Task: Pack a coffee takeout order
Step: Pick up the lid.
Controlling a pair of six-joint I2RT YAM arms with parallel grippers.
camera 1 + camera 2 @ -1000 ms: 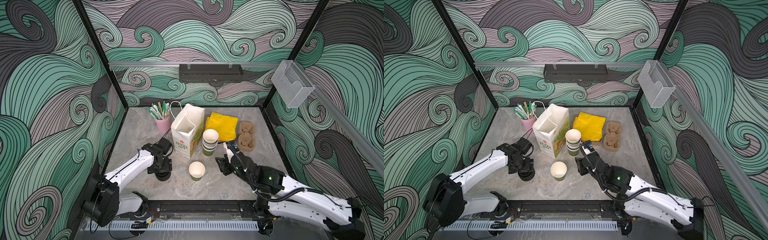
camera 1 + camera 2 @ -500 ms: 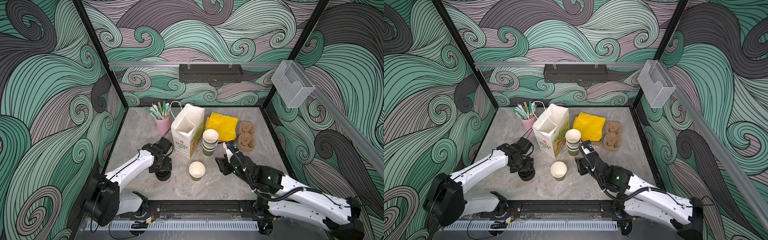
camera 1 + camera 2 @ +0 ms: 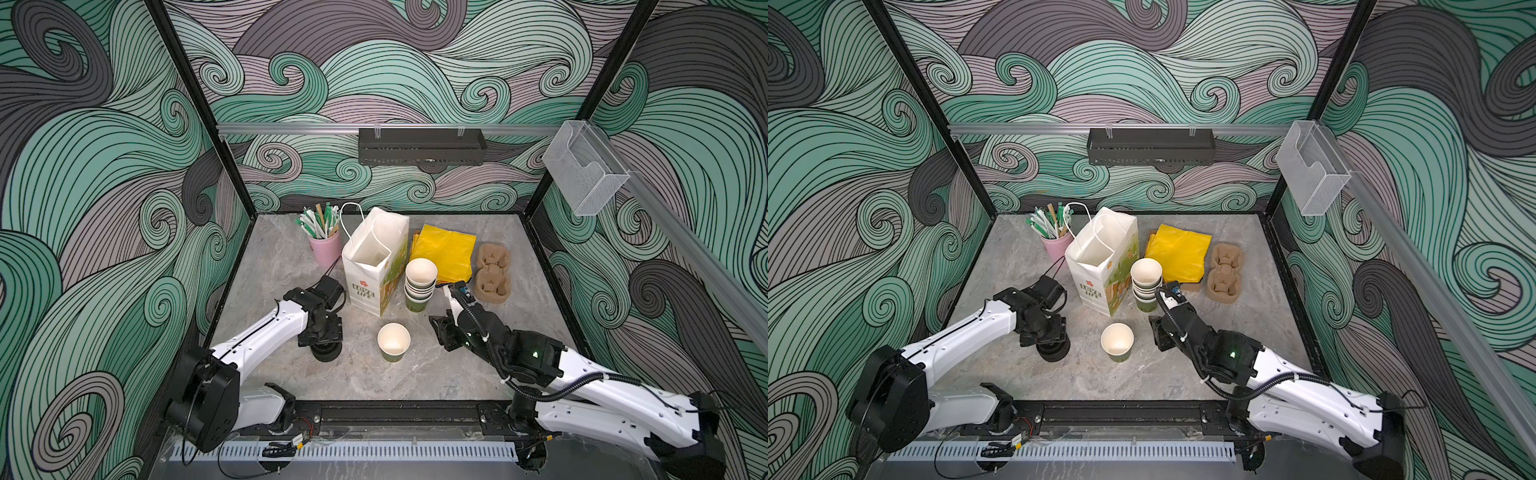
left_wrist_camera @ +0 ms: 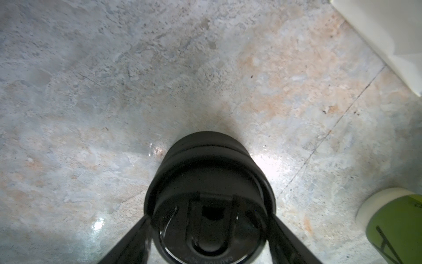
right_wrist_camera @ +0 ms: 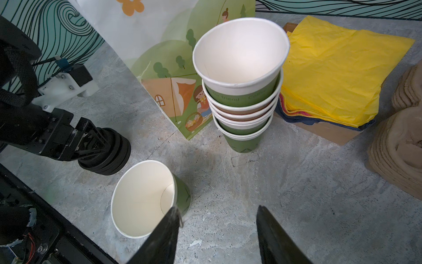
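A lone green paper cup stands lidless near the table's front middle. To its left is a squat stack of black lids. My left gripper is down over the stack, one finger on each side of the top lid, touching its rim. My right gripper hovers open and empty just right of the cup. The tan pulp carrier and the yellow sheet lie at the back right.
An open white paper bag stands upright behind the cup. A stack of lidless green cups stands beside the bag. A pink cup of stirrers is at the back left. The black frame rail runs along the front edge.
The left gripper's jaws have narrowed around the top lid of the stack. The right arm and the objects have not moved.
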